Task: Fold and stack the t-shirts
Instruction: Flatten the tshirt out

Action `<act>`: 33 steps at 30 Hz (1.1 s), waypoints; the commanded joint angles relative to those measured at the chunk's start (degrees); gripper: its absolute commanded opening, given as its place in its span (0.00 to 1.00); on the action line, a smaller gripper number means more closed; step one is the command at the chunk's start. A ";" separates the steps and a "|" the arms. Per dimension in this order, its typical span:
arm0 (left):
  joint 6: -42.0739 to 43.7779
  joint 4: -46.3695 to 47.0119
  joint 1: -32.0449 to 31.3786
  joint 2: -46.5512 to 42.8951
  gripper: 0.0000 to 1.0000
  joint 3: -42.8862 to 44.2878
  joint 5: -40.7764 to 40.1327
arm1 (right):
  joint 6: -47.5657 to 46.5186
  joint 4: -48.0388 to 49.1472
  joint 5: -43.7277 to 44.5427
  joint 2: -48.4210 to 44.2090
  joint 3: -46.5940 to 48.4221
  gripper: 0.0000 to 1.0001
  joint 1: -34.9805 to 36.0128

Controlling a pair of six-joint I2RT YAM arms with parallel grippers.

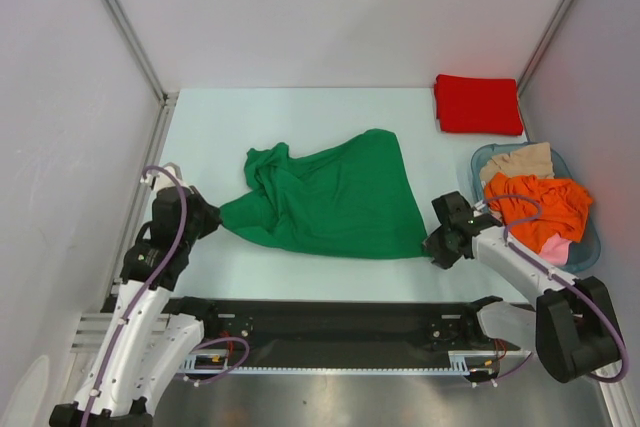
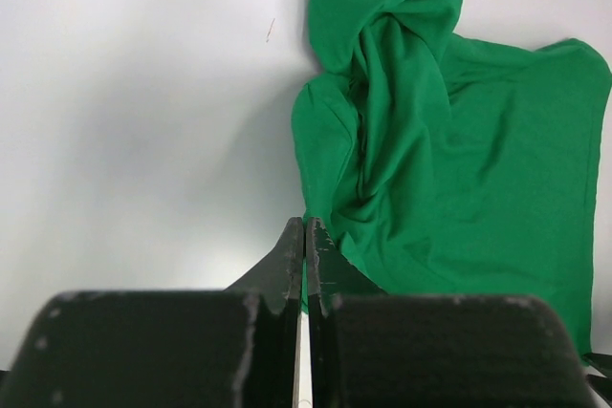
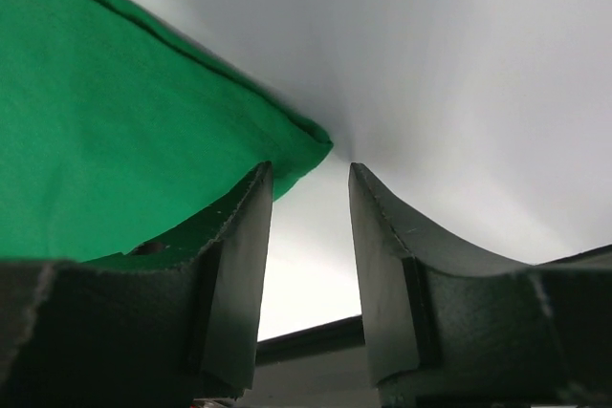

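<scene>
Right gripper point(image 3: 309, 167) stands parted, with one near corner of the green t-shirt point(image 1: 330, 197) just ahead of its tips. My left gripper point(image 2: 304, 224) is pressed closed at the opposite corner; it pinches the cloth. The shirt stretches crosswise between them.

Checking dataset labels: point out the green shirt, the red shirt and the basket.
green shirt point(image 1: 340, 197): top view, middle of its spread body.
red shirt point(image 1: 477, 104): top view, centre of the folded square.
basket point(image 1: 478, 157): top view, bare far-left rim.
</scene>
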 commanded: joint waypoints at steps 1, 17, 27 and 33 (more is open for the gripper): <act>-0.25 1.22 -0.42 -0.68 0.00 0.56 0.43 | 2.99 1.74 1.66 0.96 -0.70 0.43 -0.06; 0.54 1.57 -0.42 -1.82 0.00 4.07 0.44 | -0.31 9.81 2.71 1.16 -2.63 0.00 1.43; 13.71 19.55 -0.42 2.04 0.00 18.83 0.08 | -34.12 36.09 0.61 -14.76 7.98 0.00 -0.15; 24.17 34.42 -0.33 6.69 0.00 31.74 5.26 | -46.29 49.09 2.72 -11.26 23.72 0.00 -0.50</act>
